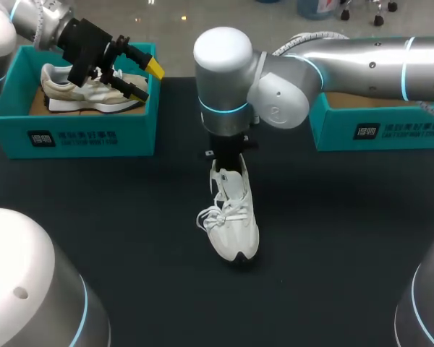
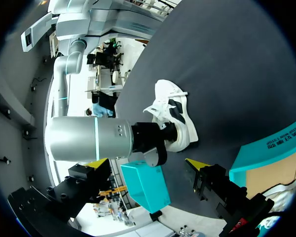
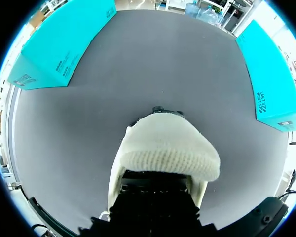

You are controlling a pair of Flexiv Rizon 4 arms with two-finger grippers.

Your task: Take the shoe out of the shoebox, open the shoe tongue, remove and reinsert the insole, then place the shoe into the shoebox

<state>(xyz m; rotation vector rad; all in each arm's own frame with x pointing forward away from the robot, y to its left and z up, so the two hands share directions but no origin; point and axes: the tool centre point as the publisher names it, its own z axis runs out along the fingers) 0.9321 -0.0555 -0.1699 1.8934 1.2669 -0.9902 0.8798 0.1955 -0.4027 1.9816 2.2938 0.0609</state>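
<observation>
Head view: right gripper [image 1: 228,154] sits at the heel of the white shoe [image 1: 235,220], grip hidden, cannot tell; that shoe lies on the black table [image 1: 116,217]; left gripper [image 1: 146,79], spread wide and empty, hangs above the teal shoebox [image 1: 72,134] left of the white shoe, over a beige shoe [image 1: 72,92]

The white shoe [image 3: 167,145] is showing a ribbed knit collar (soft, matt cloth), while the tabletop [image 1: 130,217] is looking dark, smooth and matt.

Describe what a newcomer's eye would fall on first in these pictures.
The white shoe stands out in the middle of the dark table, with my right arm set at its heel end. Next, the left gripper hangs open over the teal shoebox at far left, where a beige shoe lies.
</observation>
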